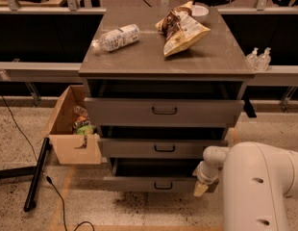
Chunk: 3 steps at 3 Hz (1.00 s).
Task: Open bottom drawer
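The bottom drawer (134,183) is the lowest and narrowest grey front of the cabinet, with a small black loop handle (163,185) at its centre. It stands a little out from the cabinet, with a dark gap above its front. My gripper (202,186) is at the drawer's right end, low near the floor, touching or almost touching the front's right corner. My white arm (254,191) fills the lower right of the camera view and hides the cabinet's lower right corner.
The middle drawer (139,148) and top drawer (125,112) also stand slightly out. A plastic bottle (117,37) and snack bags (182,28) lie on the cabinet top. A cardboard box (67,148) and a black pole (36,177) are on the floor to the left.
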{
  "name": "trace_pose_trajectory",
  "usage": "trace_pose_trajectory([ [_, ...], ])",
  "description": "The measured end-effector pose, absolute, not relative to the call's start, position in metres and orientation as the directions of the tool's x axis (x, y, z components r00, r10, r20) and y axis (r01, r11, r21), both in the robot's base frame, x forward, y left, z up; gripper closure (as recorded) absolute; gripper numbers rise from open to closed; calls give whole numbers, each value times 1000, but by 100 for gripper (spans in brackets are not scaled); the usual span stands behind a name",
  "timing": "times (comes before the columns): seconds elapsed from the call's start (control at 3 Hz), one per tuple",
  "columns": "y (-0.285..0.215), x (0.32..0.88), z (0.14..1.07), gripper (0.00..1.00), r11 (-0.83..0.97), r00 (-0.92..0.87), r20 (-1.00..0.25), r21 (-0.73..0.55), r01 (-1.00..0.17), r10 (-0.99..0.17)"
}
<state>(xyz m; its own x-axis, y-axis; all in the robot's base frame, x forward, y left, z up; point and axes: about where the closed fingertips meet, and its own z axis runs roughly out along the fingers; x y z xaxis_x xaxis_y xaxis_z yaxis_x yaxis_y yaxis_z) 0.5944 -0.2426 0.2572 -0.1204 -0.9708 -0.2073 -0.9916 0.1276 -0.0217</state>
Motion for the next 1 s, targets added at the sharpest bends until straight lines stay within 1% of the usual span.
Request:
trace_pose_trajectory([
  [0.33,-242,595,259,62,123,-114,-206,-35,-992,-972],
  [0.67,-246,604,258,85,120,-101,-190,-92,-988,-977],
  [1.0,-252,620,259,100,120,-90,-166,-183,-976,-982],
])
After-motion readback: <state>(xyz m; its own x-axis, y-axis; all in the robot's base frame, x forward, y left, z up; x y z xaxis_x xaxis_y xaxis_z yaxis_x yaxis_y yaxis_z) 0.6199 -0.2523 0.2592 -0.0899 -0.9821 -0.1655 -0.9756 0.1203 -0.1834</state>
